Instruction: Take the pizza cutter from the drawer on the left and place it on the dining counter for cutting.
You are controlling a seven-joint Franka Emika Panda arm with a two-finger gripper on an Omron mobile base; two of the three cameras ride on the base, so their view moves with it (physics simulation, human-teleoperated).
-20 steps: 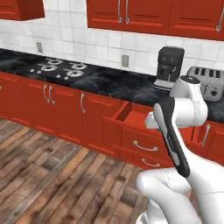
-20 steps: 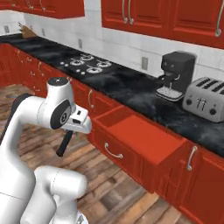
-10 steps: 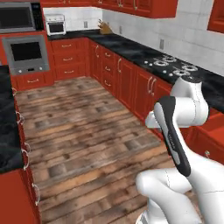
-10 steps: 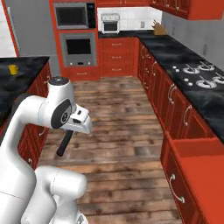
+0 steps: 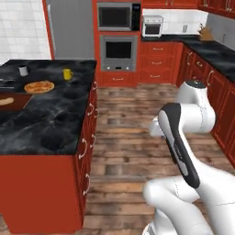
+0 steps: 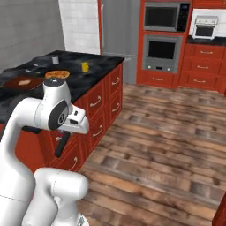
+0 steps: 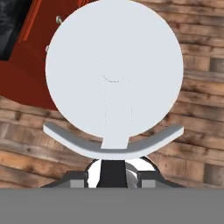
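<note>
Now, pincer (image 7: 113,174): closed narrowly on the pizza cutter's black handle, gripping it between both dark tips at the bottom of the hand view.
Pizza cutter (image 7: 114,76): held in the pincer, its round pale wheel facing the hand camera, with a curved grey guard just under the wheel.
Pizza cutter from the base: its black handle (image 6: 61,144) hangs slanting down from the white hand in the right base view; in the left base view the handle is hidden behind the hand.
Height of the cutter: off the ground, over the wooden floor (image 5: 128,137), apart from any tabletop.
Dining counter (image 5: 50,124): black marble tabletop on a red drawer base, to the robot's left, near the arm but not touching it.
On the tabletop: a pizza (image 5: 39,86) near the far end, a yellow mug (image 5: 67,74) just beyond it, a grey cup (image 5: 23,70) toward the far left corner, all well apart from the cutter.
Behind the wheel in the hand view: red drawer fronts (image 7: 30,65) of the counter and floor planks.
Far wall: built-in oven (image 5: 119,53) with a microwave (image 5: 117,16) above it, in red cabinets.
</note>
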